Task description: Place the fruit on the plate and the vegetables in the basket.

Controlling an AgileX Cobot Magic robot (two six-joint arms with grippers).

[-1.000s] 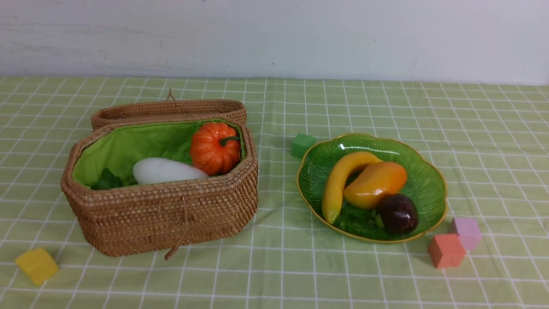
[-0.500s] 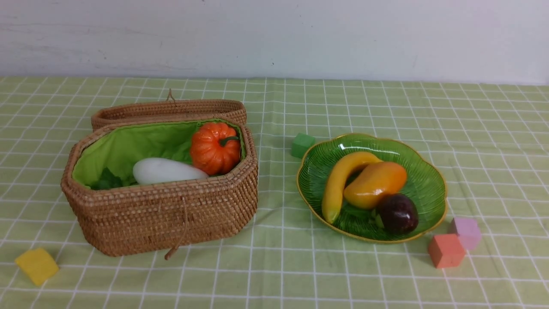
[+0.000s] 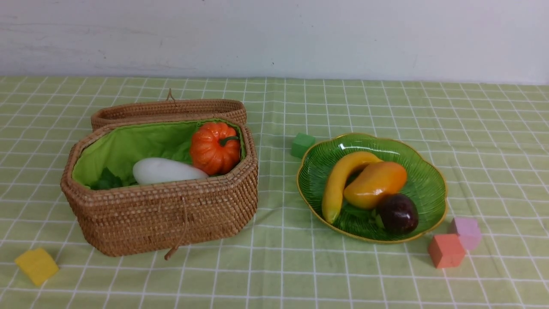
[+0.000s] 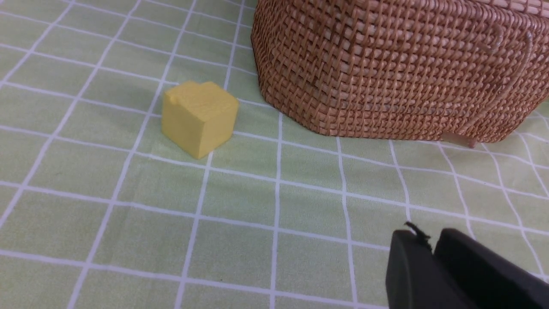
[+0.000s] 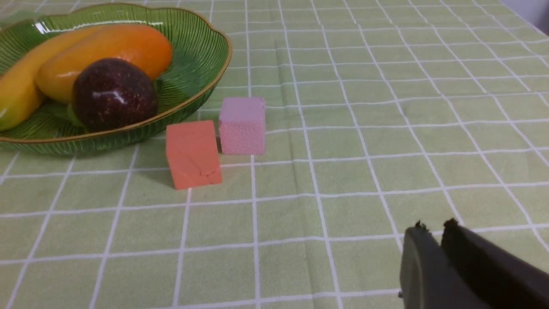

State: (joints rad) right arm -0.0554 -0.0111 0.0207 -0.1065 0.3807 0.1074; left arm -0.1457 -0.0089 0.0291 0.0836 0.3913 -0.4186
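Note:
The basket [image 3: 163, 214] stands open at the left, green-lined, with the white radish [image 3: 167, 171] and the orange pumpkin [image 3: 214, 148] inside. On the green plate [image 3: 424, 180] at the right lie the banana [image 3: 339, 184], the mango [image 3: 375, 183] and the dark purple fruit [image 3: 396, 213]. Neither arm shows in the front view. My left gripper [image 4: 429, 234] hangs shut and empty over the cloth, near the basket's wall [image 4: 386, 64]. My right gripper [image 5: 434, 227] is also shut on nothing, a short way from the plate [image 5: 201, 34].
The basket's lid [image 3: 167, 109] lies flipped back behind it. Foam cubes sit on the checked cloth: yellow [image 4: 199, 116] by the basket's front left, green [image 3: 302, 145] between basket and plate, orange [image 5: 193, 154] and pink [image 5: 242, 124] beside the plate.

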